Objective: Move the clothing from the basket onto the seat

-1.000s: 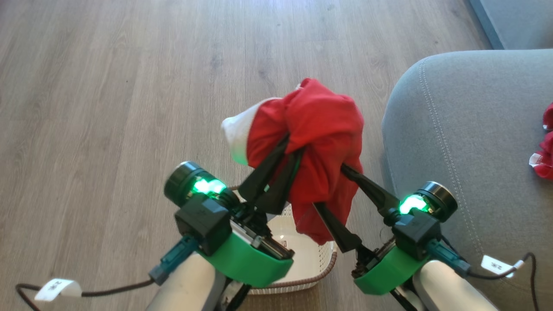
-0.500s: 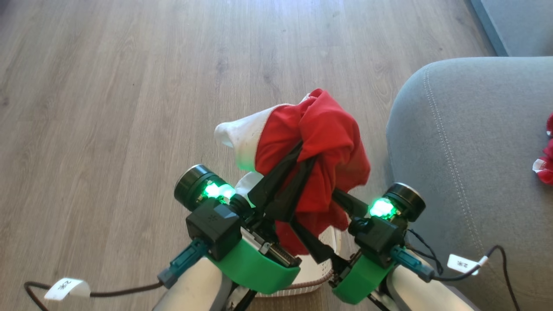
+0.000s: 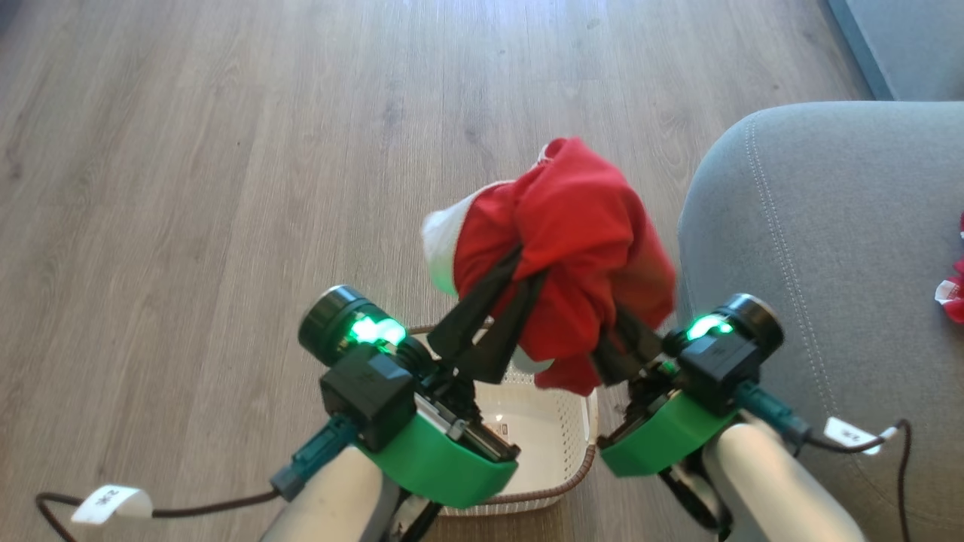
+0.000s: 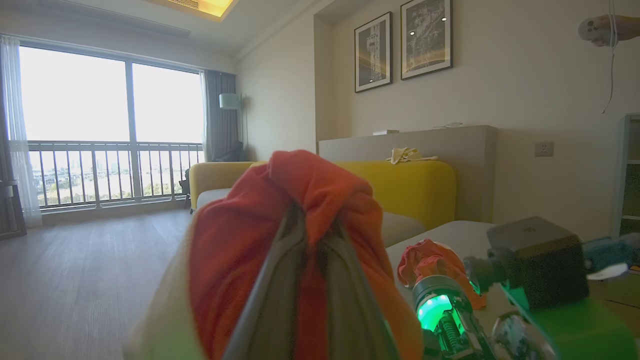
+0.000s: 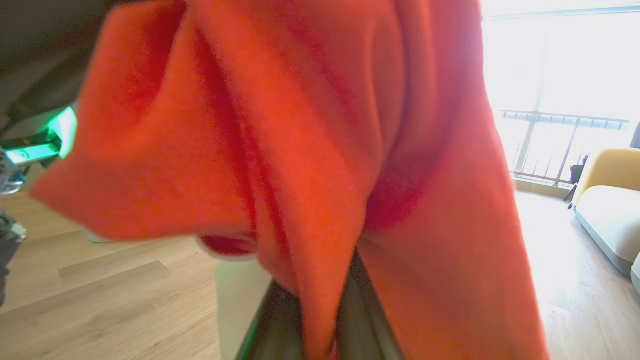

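**Wood floor scene: red clothing held up over the basket, beside the seat**

Pale wood floor fills the background of the head view. The clothing is a bunched red lump raised off the floor, above the far end of the basket and just beside the rounded corner of the grey seat. Its white band points to the robot's left and a red tail hangs down toward the basket. The bunching leaves no clear long axis.

The left gripper is clamped on the clothing, with both fingers converging into the fabric. The right gripper reaches into the lump from below. Cloth covers its fingertips, and it has just closed on the clothing. In the right wrist view, blurred red cloth drapes over the fingers.

The basket is partly hidden behind the left gripper. Its visible white bottom carries a sticker. A second red garment lies on the seat, cut off by the right edge.
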Tool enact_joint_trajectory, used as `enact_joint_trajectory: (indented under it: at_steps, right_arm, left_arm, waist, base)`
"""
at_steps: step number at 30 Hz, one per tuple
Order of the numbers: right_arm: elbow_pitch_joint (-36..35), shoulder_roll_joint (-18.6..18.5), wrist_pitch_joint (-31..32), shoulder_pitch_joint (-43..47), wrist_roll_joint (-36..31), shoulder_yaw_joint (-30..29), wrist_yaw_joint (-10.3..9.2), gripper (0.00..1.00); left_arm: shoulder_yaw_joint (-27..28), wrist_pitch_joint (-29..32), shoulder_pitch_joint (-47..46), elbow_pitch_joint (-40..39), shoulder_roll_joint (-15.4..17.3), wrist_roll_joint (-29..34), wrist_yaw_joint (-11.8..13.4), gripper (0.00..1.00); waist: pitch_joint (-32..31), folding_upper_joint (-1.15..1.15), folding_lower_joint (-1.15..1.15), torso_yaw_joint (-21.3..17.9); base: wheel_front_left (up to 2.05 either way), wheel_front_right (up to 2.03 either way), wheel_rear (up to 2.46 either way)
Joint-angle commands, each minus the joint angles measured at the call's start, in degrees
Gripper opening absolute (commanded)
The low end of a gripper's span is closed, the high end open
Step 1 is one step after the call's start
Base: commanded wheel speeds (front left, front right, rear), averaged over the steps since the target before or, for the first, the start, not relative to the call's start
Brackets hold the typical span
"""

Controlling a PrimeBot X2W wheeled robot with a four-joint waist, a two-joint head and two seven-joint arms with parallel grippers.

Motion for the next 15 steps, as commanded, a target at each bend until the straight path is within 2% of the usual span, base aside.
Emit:
enact_joint_trajectory:
  at_steps: [1, 15]
  right_arm:
    - [-2.33, 0.75, -0.29, -1.11, 0.27, 0.09, -0.01, 0.0]
    - [-5.32, 3.88, -0.29, 0.05, -0.04, -10.82, -0.01, 0.0]
  left_arm:
    - [2.4, -0.55, -2.26, -1.96, 0.05, 0.18, -0.08, 0.0]
    - [2.98, -0.55, -1.84, -1.22, 0.05, 0.55, -0.66, 0.0]
  waist:
    - [0.09, 0.0, 0.0, -0.06]
    - [0.95, 0.0, 0.0, -0.16]
  base:
    - [0.0, 0.0, 0.0]
    - [0.0, 0.0, 0.0]
